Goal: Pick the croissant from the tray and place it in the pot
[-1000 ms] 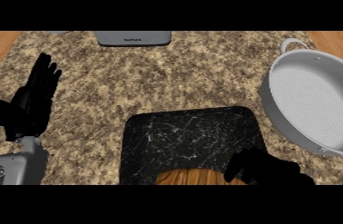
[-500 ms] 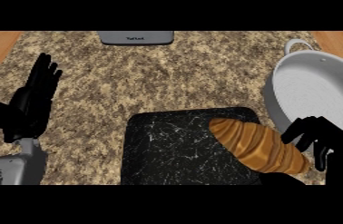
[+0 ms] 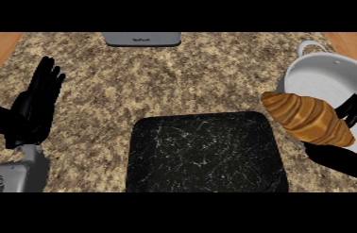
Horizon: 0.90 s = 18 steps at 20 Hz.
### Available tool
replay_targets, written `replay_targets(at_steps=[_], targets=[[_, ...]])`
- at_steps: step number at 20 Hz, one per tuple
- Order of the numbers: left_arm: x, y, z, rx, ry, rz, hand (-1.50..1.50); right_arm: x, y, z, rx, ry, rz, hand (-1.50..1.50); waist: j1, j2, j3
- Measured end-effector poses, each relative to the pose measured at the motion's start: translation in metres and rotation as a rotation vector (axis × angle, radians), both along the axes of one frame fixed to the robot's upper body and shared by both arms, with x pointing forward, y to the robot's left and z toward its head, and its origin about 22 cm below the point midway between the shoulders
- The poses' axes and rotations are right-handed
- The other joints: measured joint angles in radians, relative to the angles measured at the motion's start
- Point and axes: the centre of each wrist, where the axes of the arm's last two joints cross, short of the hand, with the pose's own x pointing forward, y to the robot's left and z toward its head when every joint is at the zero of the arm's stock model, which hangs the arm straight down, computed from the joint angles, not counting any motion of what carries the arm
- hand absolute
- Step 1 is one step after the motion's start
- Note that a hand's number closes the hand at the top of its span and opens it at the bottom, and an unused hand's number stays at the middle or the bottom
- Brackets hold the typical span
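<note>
The right hand (image 3: 336,157), at the view's right edge, grasps the croissant (image 3: 307,119), with dark fingers showing behind the pastry and the rest of the hand beneath its lower end. The croissant is held up slantwise just right of the black tray (image 3: 206,156), and its upper end overlaps the near rim of the white pot (image 3: 317,79). The left hand (image 3: 38,102) rests open at the left edge with its fingers straight up over the speckled granite counter (image 3: 174,81), and a grey appliance (image 3: 141,38) sits at the far edge.
</note>
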Motion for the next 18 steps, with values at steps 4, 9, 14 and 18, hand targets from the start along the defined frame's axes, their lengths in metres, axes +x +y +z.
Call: replay_targets(at_steps=[4,9,14,18], targets=[[0.005,-0.004,0.003,-0.004,-0.002,-0.004,0.0,0.019,-0.036,-0.009,-0.104,-0.008,-0.06,1.5,0.003,0.003,0.0],[0.008,-0.005,0.007,0.001,-0.006,-0.007,0.0,0.047,-0.073,-0.027,-0.289,0.027,-0.176,1.5,0.01,0.004,-0.001],[0.009,-0.002,0.007,0.004,-0.002,-0.013,0.0,0.078,-0.107,-0.059,-0.34,0.065,-0.193,1.5,0.01,0.002,-0.001],[0.011,-0.007,0.003,0.002,-0.005,-0.014,0.0,0.097,-0.12,-0.087,-0.28,0.126,-0.175,-1.5,0.011,0.002,-0.001]])
